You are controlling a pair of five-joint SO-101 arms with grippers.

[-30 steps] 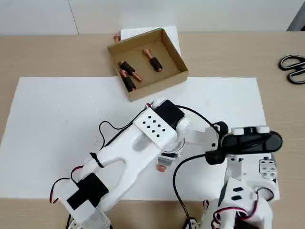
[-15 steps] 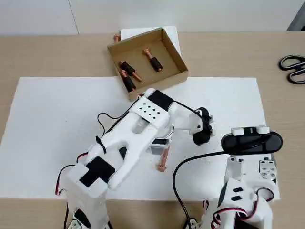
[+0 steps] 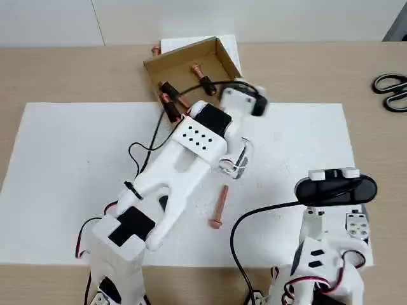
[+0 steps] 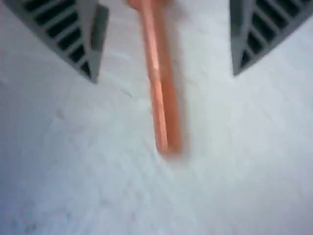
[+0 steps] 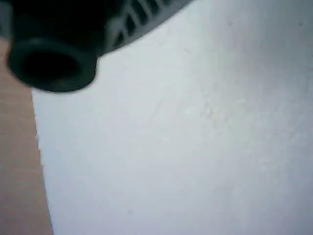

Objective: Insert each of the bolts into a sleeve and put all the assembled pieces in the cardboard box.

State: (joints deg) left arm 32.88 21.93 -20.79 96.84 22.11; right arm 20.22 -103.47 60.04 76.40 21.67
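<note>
The cardboard box (image 3: 181,52) stands on the bench (image 3: 57,70), with its near corner over the far edge of a large white sheet (image 3: 63,171). Inside the box lie three assembled pieces (image 3: 205,81), each a copper bolt in a black sleeve. One lies alone toward the middle, and two lie close together along a side wall. Just outside the box's far corner a small copper piece (image 3: 155,49) shows, too small to tell what it is. The loose bolt (image 3: 219,206) lies flat on the sheet on the near side of the box, well apart from it. It has no sleeve on it, and its head end points away from the box. The left arm stretches up to the box and hides the box's near corner. The left gripper (image 3: 234,162) hangs between the box and the loose bolt. Its fingers (image 4: 80,36) are spread wide and hold nothing; in the left wrist view the bolt's shaft shows in the gap between them and touches neither. The right gripper (image 3: 336,189) is folded back over the sheet, farther from the box than the loose bolt and off to that arm's own side. Whether it is closed cannot be told. A black round piece (image 5: 49,66) shows close to its camera, but what it is cannot be made out. A pair of scissors (image 3: 391,89) lies on the bench well apart from the box, on the right arm's side.
</note>
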